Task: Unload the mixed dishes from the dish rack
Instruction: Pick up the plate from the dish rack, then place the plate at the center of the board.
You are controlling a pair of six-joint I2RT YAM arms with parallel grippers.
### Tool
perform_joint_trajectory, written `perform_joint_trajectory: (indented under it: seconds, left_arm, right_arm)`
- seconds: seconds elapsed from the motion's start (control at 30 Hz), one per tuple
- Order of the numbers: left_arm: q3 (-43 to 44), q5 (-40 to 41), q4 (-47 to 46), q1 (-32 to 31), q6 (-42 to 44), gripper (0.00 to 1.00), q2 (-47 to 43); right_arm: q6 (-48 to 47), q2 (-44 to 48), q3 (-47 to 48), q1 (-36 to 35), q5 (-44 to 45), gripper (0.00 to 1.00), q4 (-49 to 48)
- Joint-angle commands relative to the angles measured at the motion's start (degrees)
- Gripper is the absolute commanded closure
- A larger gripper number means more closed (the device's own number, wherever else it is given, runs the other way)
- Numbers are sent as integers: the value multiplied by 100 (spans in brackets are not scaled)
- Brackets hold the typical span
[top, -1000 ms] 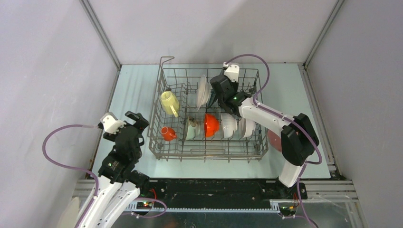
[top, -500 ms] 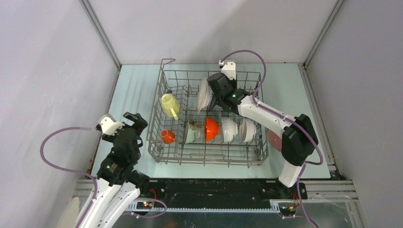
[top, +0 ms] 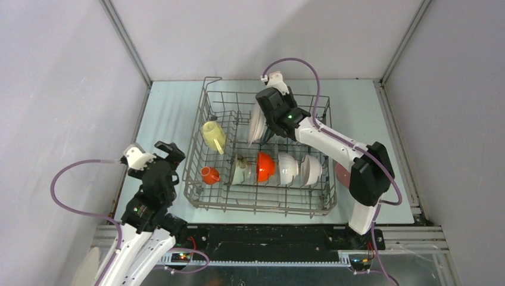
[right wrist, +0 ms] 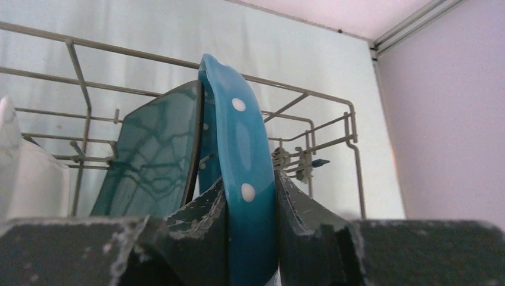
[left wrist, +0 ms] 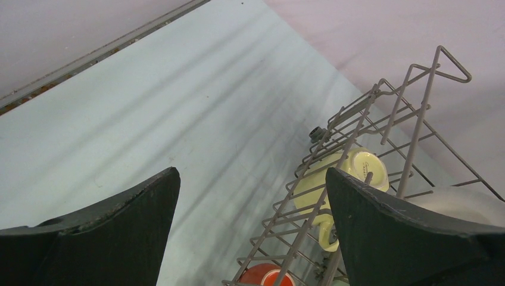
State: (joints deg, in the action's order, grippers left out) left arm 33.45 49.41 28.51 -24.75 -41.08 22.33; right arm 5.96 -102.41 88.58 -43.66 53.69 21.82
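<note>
The left gripper (top: pixel 171 152) hangs over the table (top: pixel 170 110) with its fingers (left wrist: pixel 119 226) spread wide and nothing between them. Just to its right stands the dish rack (top: pixel 193 164), which it does not touch. In the left wrist view the rack's looped handle (left wrist: pixel 448 62) rises ahead and to the right of those fingers.

Inside the rack, the pale yellow cup (top: pixel 212 133) lies tilted against the wires, ahead and to the right of this gripper. The orange mug (top: pixel 209 174) sits closer in, just inside the rack's left wall. Farther right along the near row, the pale green bowl (top: pixel 241 173), the orange bowl (top: pixel 265 167) and the white bowls (top: pixel 288 168) stand on edge.

Behind that row a white plate (top: pixel 257 122) stands upright just left of the right gripper (top: pixel 269 132), which reaches down into the far half of the rack. Its fingers (right wrist: pixel 196 220) are clamped on the blue plate (right wrist: pixel 241 149), dotted white, one finger on each face. The plate stands upright on edge. Whether its lower rim rests in the tines cannot be seen.

Just beside its left face leans a glossy teal glass plate (right wrist: pixel 155 149). Well to the right of this gripper, outside the rack, a pink plate (top: pixel 340 174) lies on the table, partly hidden by the arm.
</note>
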Motion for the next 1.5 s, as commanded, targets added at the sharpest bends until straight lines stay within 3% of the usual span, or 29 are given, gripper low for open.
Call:
perform_joint_trajectory:
  seconds: [0.0, 0.13, 0.47, 0.87, 1.17, 1.33, 1.47]
  left_arm:
    - [10, 191, 5, -21, -93, 0, -36]
    - [6, 208, 14, -21, -108, 0, -31]
    - [38, 214, 0, -21, -106, 0, 107]
    - [39, 211, -17, -21, -111, 0, 116]
    - [39, 192, -18, -21, -102, 0, 127]
    - [39, 191, -11, -21, -102, 0, 103]
    - [34, 185, -14, -21, -102, 0, 81]
  right_arm:
    - [-1199, 216, 1044, -104, 744, 100, -1540]
    - [-1868, 168, 1100, -73, 733, 100, -1512]
    - [-2413, 587, 949, -66, 366, 100, -1817]
    - [-1278, 1678, 442, 143, -861, 100, -1424]
    - [718, 3469, -911, 1393, -2970, 100, -1348]
    - [1517, 4289, -1494, 2260, -3595, 100, -1124]
    - [2063, 5047, -2122, 3405, -3907, 100, -828]
